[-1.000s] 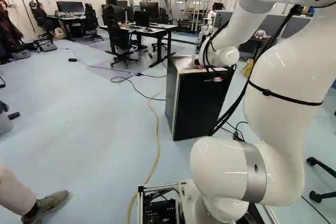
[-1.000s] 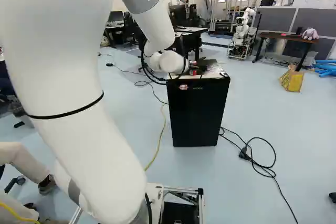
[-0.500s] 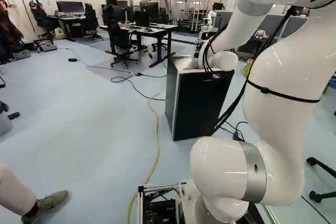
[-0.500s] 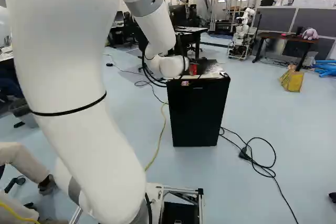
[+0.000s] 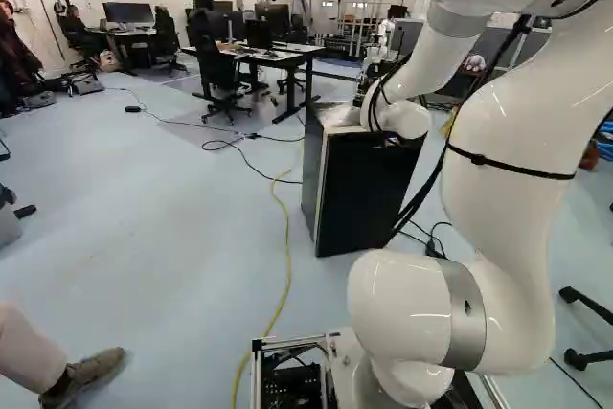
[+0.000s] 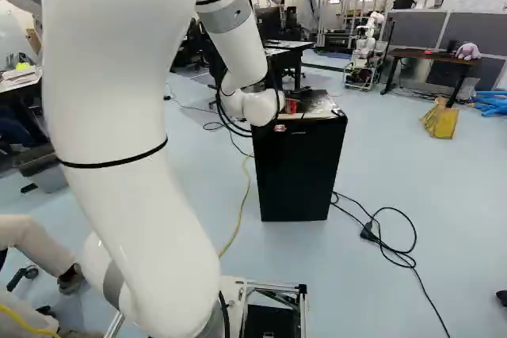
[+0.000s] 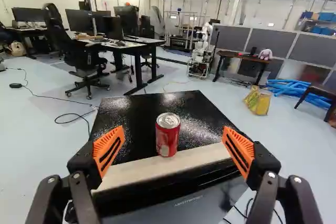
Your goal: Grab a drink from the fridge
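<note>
Reaches toward a boxy black mini refrigerator point(image 6: 299, 168) with one smooth, rounded white arm point(image 6: 127, 104), ringed by a silver metallic band point(image 6: 227, 17) and a thin black strap point(image 6: 115, 155). Holds the two fingers of the black gripper point(image 7: 174, 132) wide apart, with ribbed, slotted orange pads point(image 7: 108, 149) turned toward each other. Shows a glossy red cylindrical drink can point(image 7: 168, 136) with a shiny, round metal lid point(image 7: 168, 120), upright on top of the refrigerator, near the front edge. In the wrist view, frames this can between the fingers, with neither pad against it. Beneath and beyond the can, shows a flat, speckled, glossy black top panel point(image 7: 139, 111), bordered in front by a straight, pale, matte strip point(image 7: 157, 171). Lower down, shows a sleek, dark, reflective door point(image 7: 184, 203). On the hard, pale blue floor point(image 6: 380, 172), shows a looped, rubbery-looking black cable point(image 6: 413, 235) to the right of the refrigerator in the right base view, and a thin yellow cord point(image 5: 287, 265) in a loose curve at its left. Farther off in the wrist view, shows a creased yellow bag point(image 7: 258, 101), a heap of slender blue tubes point(image 7: 294, 88), another robot point(image 7: 200, 56) in white, and a soft-looking plush toy point(image 7: 265, 54) on a brown flat-topped desk point(image 7: 242, 56).
</note>
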### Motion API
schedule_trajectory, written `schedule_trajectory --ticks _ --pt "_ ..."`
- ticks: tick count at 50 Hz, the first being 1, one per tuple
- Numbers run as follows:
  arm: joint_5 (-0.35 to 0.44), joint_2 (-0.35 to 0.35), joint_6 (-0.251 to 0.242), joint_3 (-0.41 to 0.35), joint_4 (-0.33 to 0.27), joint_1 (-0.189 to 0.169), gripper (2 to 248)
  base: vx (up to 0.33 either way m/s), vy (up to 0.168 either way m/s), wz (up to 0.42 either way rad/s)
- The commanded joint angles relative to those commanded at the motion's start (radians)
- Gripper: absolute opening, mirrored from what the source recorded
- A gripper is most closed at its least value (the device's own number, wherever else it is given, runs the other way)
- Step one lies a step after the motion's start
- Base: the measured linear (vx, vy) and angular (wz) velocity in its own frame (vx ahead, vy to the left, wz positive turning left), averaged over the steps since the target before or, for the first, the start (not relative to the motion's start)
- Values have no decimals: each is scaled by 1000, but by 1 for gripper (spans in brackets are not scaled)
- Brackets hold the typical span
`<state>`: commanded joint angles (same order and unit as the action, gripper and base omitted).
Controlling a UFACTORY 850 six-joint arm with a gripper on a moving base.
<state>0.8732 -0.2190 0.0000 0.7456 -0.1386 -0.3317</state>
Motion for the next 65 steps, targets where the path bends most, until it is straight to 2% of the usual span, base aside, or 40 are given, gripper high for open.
schedule_trajectory --ticks 31,65 --pt "0 -75 0 11 0 2 247 0 0 0" --pt "0 -193 0 105 0 17 247 0 0 0"
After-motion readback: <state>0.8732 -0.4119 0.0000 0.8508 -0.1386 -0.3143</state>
